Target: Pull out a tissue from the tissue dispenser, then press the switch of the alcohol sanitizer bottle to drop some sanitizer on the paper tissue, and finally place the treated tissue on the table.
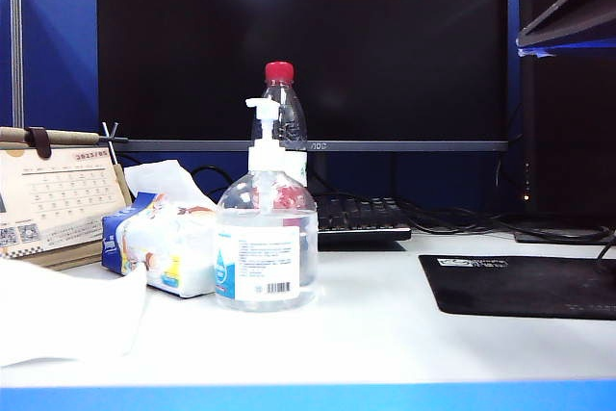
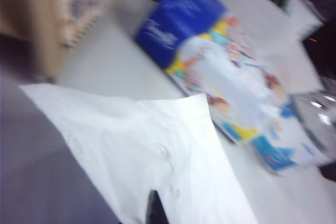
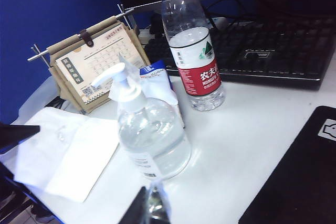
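The tissue (image 1: pixel 67 310), a wide creased white sheet, is being laid on the table (image 1: pixel 385 334) at about eight o'clock from the alcohol sanitizer bottle (image 1: pixel 267 238), whose white switch (image 1: pixel 264 132) tops it, with the tissue dispenser (image 1: pixel 159 238) just beside the bottle at nine o'clock. A monitor (image 1: pixel 308 45) fills the back, with a mouse pad (image 1: pixel 520 286) at three o'clock, a desk calendar (image 1: pixel 58 199) at ten and a red-capped bottle (image 1: pixel 284 113) at twelve behind the pump. The left gripper (image 2: pixel 155 208) hangs over the tissue, its dark tip closed and holding it, while the right gripper (image 3: pixel 149 208) sits shut and empty high over the table at the right.
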### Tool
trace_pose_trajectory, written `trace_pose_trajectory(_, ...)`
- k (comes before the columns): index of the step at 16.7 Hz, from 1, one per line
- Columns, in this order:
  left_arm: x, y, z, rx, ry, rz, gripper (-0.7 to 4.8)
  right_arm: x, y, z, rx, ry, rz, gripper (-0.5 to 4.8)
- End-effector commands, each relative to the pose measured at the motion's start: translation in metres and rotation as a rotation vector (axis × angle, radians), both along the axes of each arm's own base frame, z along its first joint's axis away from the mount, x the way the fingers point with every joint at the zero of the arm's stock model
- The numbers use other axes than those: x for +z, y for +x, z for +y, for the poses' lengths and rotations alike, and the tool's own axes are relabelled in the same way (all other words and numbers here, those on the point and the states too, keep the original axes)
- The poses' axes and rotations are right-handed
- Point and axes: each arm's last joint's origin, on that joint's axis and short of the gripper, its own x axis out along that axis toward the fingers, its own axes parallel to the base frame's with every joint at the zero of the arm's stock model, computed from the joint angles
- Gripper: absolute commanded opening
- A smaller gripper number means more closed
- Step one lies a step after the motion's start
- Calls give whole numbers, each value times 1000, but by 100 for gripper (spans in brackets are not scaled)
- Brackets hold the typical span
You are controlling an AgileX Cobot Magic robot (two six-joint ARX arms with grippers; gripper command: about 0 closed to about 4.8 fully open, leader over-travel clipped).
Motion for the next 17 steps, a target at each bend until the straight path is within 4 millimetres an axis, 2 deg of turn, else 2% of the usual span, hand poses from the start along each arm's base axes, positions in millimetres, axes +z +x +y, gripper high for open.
trace_pose_trajectory(1, -1, 0, 1, 34, 18, 11, -6, 3, 0, 0, 16, 9, -17, -1)
trace_pose_trajectory(3, -1, 1, 1, 54, 19, 19, -3, 3, -1, 1, 30, 10, -16, -1)
trace_pose_trajectory(4, -1, 0, 2, 63, 4, 29, 102, 3, -1, 1, 30, 10, -16, -1)
trace_pose_trajectory(5, -1, 0, 2, 69, -12, 39, 277, 3, -1, 1, 30, 10, -16, -1)
trace_pose_trajectory(6, -2, 0, 1, 78, -36, 61, 388, 3, -1, 1, 30, 10, -16, -1)
trace_pose_trajectory(7, -2, 0, 1, 78, -39, 65, 408, 3, -1, 1, 30, 10, -16, -1)
trace_pose_trajectory(8, -2, 0, 2, 99, -54, 78, 474, 3, -1, 1, 31, 10, -16, -1)
trace_pose_trajectory(10, -1, 1, 2, 137, -102, 106, 479, 3, -1, 1, 50, 12, -15, -1)
trace_pose_trajectory(12, 2, 2, 1, 87, -152, 107, 479, 3, -1, 1, 60, 13, -14, -1)
trace_pose_trajectory(17, 36, 21, 9, 56, -114, -14, 479, 8, -7, -1, 78, 40, -59, -1)
